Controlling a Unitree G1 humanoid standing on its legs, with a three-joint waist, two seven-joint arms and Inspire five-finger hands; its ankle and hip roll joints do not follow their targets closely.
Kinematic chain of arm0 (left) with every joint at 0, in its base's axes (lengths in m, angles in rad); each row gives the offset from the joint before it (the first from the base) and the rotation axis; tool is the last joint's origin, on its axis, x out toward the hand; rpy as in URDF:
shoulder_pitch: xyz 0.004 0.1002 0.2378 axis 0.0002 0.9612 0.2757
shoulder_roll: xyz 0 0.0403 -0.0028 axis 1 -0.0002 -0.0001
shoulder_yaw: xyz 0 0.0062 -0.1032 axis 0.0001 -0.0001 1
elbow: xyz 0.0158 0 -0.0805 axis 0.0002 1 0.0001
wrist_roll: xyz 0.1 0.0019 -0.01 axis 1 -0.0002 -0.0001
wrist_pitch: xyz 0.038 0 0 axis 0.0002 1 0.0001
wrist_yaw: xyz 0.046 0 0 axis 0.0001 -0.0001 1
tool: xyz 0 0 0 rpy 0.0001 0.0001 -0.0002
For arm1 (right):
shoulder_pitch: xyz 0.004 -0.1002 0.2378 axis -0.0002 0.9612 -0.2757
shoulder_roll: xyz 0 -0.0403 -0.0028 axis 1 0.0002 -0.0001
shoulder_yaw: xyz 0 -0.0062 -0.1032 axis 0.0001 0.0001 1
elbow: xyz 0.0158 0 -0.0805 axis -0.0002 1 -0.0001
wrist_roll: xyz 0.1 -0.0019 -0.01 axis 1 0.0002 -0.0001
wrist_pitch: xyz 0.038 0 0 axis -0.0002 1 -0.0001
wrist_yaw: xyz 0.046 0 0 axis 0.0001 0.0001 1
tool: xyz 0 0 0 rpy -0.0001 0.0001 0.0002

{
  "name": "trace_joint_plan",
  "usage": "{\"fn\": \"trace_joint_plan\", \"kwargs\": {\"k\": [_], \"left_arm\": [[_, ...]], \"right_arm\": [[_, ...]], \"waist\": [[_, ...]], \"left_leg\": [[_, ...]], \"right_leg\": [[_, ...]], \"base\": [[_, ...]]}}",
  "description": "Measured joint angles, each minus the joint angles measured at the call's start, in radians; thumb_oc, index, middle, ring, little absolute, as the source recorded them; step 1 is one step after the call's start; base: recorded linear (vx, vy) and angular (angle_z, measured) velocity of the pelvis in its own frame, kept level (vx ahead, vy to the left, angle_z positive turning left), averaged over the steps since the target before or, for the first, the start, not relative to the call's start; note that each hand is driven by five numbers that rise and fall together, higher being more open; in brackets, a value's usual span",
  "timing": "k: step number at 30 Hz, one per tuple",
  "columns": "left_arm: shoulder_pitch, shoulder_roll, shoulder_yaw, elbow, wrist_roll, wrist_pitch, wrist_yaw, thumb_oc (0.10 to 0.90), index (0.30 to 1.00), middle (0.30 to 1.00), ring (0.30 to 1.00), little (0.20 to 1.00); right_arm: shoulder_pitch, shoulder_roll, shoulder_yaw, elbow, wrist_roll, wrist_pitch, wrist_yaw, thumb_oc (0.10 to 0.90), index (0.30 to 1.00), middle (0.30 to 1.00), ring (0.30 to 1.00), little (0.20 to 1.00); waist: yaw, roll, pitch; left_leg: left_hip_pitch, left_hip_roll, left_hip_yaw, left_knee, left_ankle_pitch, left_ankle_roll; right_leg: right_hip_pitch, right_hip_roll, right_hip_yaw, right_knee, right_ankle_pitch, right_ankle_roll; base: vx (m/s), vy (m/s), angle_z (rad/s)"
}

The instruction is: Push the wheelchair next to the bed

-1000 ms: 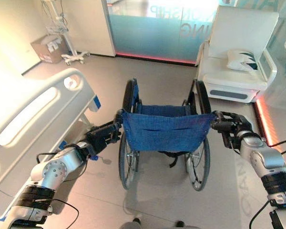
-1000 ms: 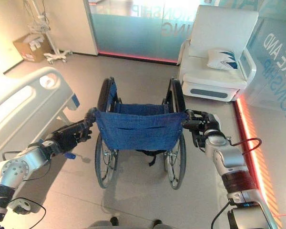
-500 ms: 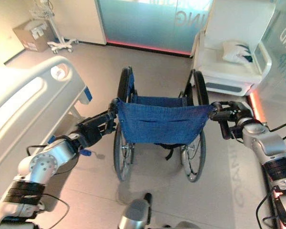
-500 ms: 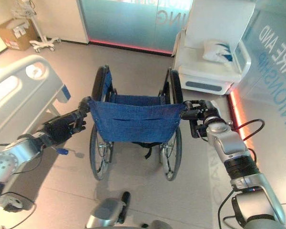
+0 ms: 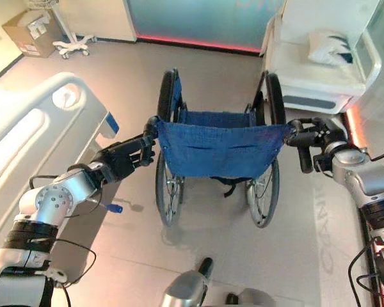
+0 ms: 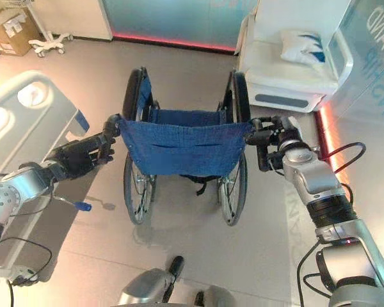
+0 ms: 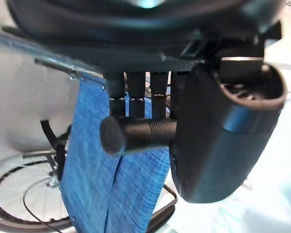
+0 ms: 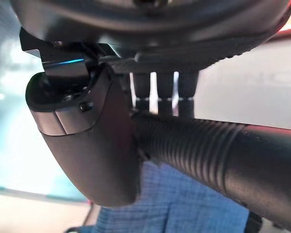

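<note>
The wheelchair (image 5: 217, 150) stands in the middle of the floor with its blue cloth back towards me and its large wheels on either side. My left hand (image 5: 118, 161) is shut on the left push handle (image 7: 136, 136), fingers behind it and thumb in front. On the other side my right hand (image 5: 320, 142) is curled round the ribbed right push handle (image 8: 208, 155). The white hospital bed (image 5: 32, 141) runs along the left, its foot end a short way from the wheelchair's left wheel.
A white armchair (image 5: 320, 77) with a pillow (image 5: 333, 48) stands close behind the wheelchair's right wheel. A cardboard box (image 5: 25, 29) and a wheeled stand base (image 5: 73, 41) sit at the far left by the wall. A blue-tipped lever (image 5: 117, 208) juts out low by the bed.
The whole view has shifted, so the camera moved. Both hands keep their hold on the push handles, and the wheelchair stays between my arms.
</note>
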Motion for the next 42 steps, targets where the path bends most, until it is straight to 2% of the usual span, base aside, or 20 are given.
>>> {"fn": "trace_joint_plan", "kwargs": {"k": [4,7,9,10,14,17,18,22,23,24,25,29,30,32,34,36,37,39,40,42], "left_arm": [[0.000,0.000,-0.024,0.001,-0.001,-0.015,0.013,0.400,0.300,0.300,0.300,0.300],[0.000,0.031,-0.029,0.003,-0.008,-0.014,0.014,0.400,0.300,0.300,0.300,0.300],[-0.007,0.055,-0.028,0.002,-0.010,-0.013,0.013,0.400,0.300,0.300,0.300,0.300],[-0.008,0.058,-0.027,-0.001,-0.013,-0.013,0.014,0.400,0.300,0.300,0.300,0.300],[0.050,0.068,0.047,-0.066,-0.041,-0.015,0.011,0.400,0.300,0.300,0.300,0.300],[0.064,0.064,0.061,-0.082,-0.040,-0.023,0.014,0.400,0.300,0.300,0.300,0.300],[0.083,0.055,0.064,-0.082,-0.040,-0.035,0.017,0.400,0.300,0.300,0.300,0.300],[0.113,0.048,0.068,-0.081,-0.027,-0.035,0.020,0.400,0.300,0.300,0.300,0.300],[0.129,0.034,0.072,-0.082,-0.025,-0.034,0.022,0.400,0.300,0.300,0.300,0.300],[0.129,0.029,0.068,-0.085,-0.026,-0.033,0.022,0.400,0.300,0.300,0.300,0.300],[0.134,0.026,0.062,-0.103,-0.027,-0.032,0.024,0.400,0.300,0.300,0.300,0.300],[0.149,0.015,0.061,-0.137,-0.029,-0.035,0.011,0.400,0.300,0.300,0.300,0.300],[0.157,0.017,0.062,-0.148,-0.029,-0.036,0.011,0.400,0.300,0.300,0.300,0.300],[0.165,0.023,0.075,-0.155,-0.022,-0.040,0.007,0.400,0.300,0.300,0.300,0.300],[0.154,0.031,0.082,-0.140,0.012,-0.039,0.002,0.400,0.300,0.300,0.300,0.300],[0.129,0.034,0.085,-0.101,0.012,-0.029,-0.006,0.400,0.300,0.300,0.300,0.300],[0.102,0.030,0.086,-0.074,0.012,-0.028,-0.007,0.400,0.300,0.300,0.300,0.300],[0.065,0.032,0.084,-0.048,0.012,-0.020,-0.009,0.400,0.300,0.300,0.300,0.300],[0.057,0.034,0.085,-0.046,0.012,-0.019,-0.010,0.400,0.300,0.300,0.300,0.300],[0.056,0.048,0.086,-0.047,0.012,-0.018,-0.019,0.400,0.300,0.300,0.300,0.300]], "right_arm": [[-0.005,-0.007,0.011,-0.001,0.000,0.002,0.001,0.400,0.300,0.300,0.300,0.300],[-0.013,0.001,0.025,-0.003,0.004,0.016,0.002,0.400,0.300,0.300,0.300,0.300],[-0.033,0.003,0.036,-0.002,0.012,0.037,0.007,0.400,0.300,0.300,0.300,0.300],[-0.038,-0.001,0.039,0.002,0.027,0.039,0.010,0.400,0.300,0.300,0.300,0.300],[-0.087,-0.032,0.081,0.007,0.041,0.053,0.020,0.400,0.300,0.300,0.300,0.300],[-0.118,-0.038,0.098,0.024,0.042,0.049,0.024,0.400,0.300,0.300,0.300,0.300],[-0.120,-0.028,0.113,0.037,0.041,0.047,0.028,0.400,0.300,0.300,0.300,0.300],[-0.123,-0.014,0.149,0.044,0.032,0.060,0.030,0.400,0.300,0.300,0.300,0.300],[-0.123,-0.003,0.148,0.043,0.010,0.086,0.030,0.400,0.300,0.300,0.300,0.300],[-0.124,-0.007,0.147,0.043,0.003,0.096,0.030,0.400,0.300,0.300,0.300,0.300],[-0.124,-0.017,0.147,0.044,0.000,0.110,0.032,0.400,0.300,0.300,0.300,0.300],[-0.110,-0.032,0.145,0.066,-0.002,0.111,0.033,0.400,0.300,0.300,0.300,0.300],[-0.110,-0.036,0.146,0.066,-0.001,0.112,0.033,0.400,0.300,0.300,0.300,0.300],[-0.126,-0.031,0.146,0.078,-0.002,0.112,0.030,0.400,0.300,0.300,0.300,0.300],[-0.149,-0.005,0.151,0.105,0.003,0.111,0.039,0.400,0.300,0.300,0.300,0.300],[-0.173,0.004,0.151,0.127,0.004,0.101,0.064,0.400,0.300,0.300,0.300,0.300],[-0.178,0.004,0.150,0.127,0.003,0.082,0.064,0.400,0.300,0.300,0.300,0.300],[-0.182,0.004,0.149,0.127,0.002,0.078,0.064,0.400,0.300,0.300,0.300,0.300],[-0.182,0.002,0.148,0.126,0.004,0.078,0.065,0.400,0.300,0.300,0.300,0.300],[-0.182,0.000,0.146,0.122,0.004,0.079,0.067,0.400,0.300,0.300,0.300,0.300]], "waist": [[-0.031,-0.008,0.009],[-0.027,-0.057,0.025],[-0.025,-0.072,0.028],[-0.025,-0.057,0.028],[0.005,-0.065,0.028],[0.035,-0.076,0.028],[0.059,-0.080,0.029],[0.071,-0.092,0.030],[0.057,-0.095,0.029],[0.055,-0.098,0.030],[0.063,-0.095,0.028],[0.101,-0.061,0.013],[0.108,-0.045,0.004],[0.120,-0.045,0.000],[0.135,-0.089,-0.014],[0.163,-0.100,-0.018],[0.165,-0.100,-0.017],[0.137,-0.117,-0.018],[0.127,-0.135,-0.019],[0.106,-0.145,-0.021]], "left_leg": [[0.021,-0.019,-0.061,0.023,-0.044,-0.027],[0.032,-0.031,-0.087,0.104,-0.132,-0.069],[0.002,0.018,-0.017,0.164,-0.177,-0.099],[-0.007,0.089,0.051,0.192,-0.194,-0.120],[-0.022,0.192,0.126,0.208,-0.195,-0.182],[-0.144,0.182,0.158,0.445,-0.172,-0.207],[-0.187,0.173,0.153,0.558,-0.120,-0.205],[-0.214,0.141,0.120,0.661,-0.052,-0.208],[-0.206,0.074,0.175,0.567,-0.126,-0.170],[-0.193,0.059,0.220,0.476,-0.138,-0.146],[-0.151,0.032,0.295,0.270,-0.116,-0.125],[-0.165,0.048,0.322,0.057,-0.055,-0.178],[-0.165,0.069,0.318,0.042,-0.066,-0.190],[-0.176,0.064,0.336,0.087,-0.037,-0.188],[-0.169,0.026,0.385,0.098,-0.031,-0.155],[-0.174,0.001,0.415,0.133,-0.033,-0.054],[-0.189,-0.005,0.416,0.161,-0.037,0.003],[-0.196,-0.022,0.405,0.193,-0.037,0.058],[-0.192,-0.035,0.395,0.192,-0.043,0.062],[-0.168,-0.058,0.335,0.158,-0.026,0.054]], "right_leg": [[-0.057,-0.128,0.020,-0.111,0.172,0.065],[0.006,-0.232,0.015,-0.218,0.254,0.115],[0.044,-0.219,-0.028,-0.227,0.337,0.150],[0.045,-0.176,-0.063,-0.186,0.308,0.111],[-0.016,-0.099,-0.066,-0.036,0.191,0.051],[-0.045,-0.075,-0.096,0.031,0.148,0.012],[-0.021,-0.066,-0.098,0.042,0.130,0.001],[0.063,-0.056,-0.096,-0.009,0.117,-0.022],[0.113,-0.055,-0.064,-0.076,0.119,-0.028],[0.131,-0.056,-0.057,-0.104,0.123,-0.031],[0.149,-0.049,-0.046,-0.124,0.128,-0.027],[0.225,-0.006,-0.024,-0.176,0.096,-0.042],[0.234,0.006,-0.019,-0.176,0.089,-0.028],[0.206,0.009,-0.044,-0.003,0.020,-0.022],[0.199,0.011,-0.083,0.057,-0.040,-0.072],[0.214,-0.003,-0.108,0.070,-0.099,-0.028],[0.191,0.007,-0.115,0.188,-0.106,0.011],[0.183,0.018,-0.120,0.310,-0.084,0.051],[0.167,0.013,-0.107,0.357,-0.067,0.081],[0.153,0.022,-0.072,0.367,-0.043,0.083]], "base": [[0.26,-0.355,0.54],[0.35,-0.403,0.52],[0.29,-0.336,0.68],[0.24,-0.275,0.60],[0.32,-0.441,0.36],[0.24,-0.287,-0.08],[0.16,-0.126,-0.14],[0.38,-0.113,0.23],[0.33,-0.058,0.45],[0.46,-0.065,0.28],[0.35,-0.044,-0.07],[0.52,-0.078,-0.16],[0.41,-0.059,-0.35],[0.38,-0.028,-0.31],[0.33,0.002,-0.48],[0.32,0.060,-0.60],[0.38,0.053,-0.11],[0.32,-0.041,0.45],[0.34,-0.108,0.55],[0.28,-0.105,0.41]]}}
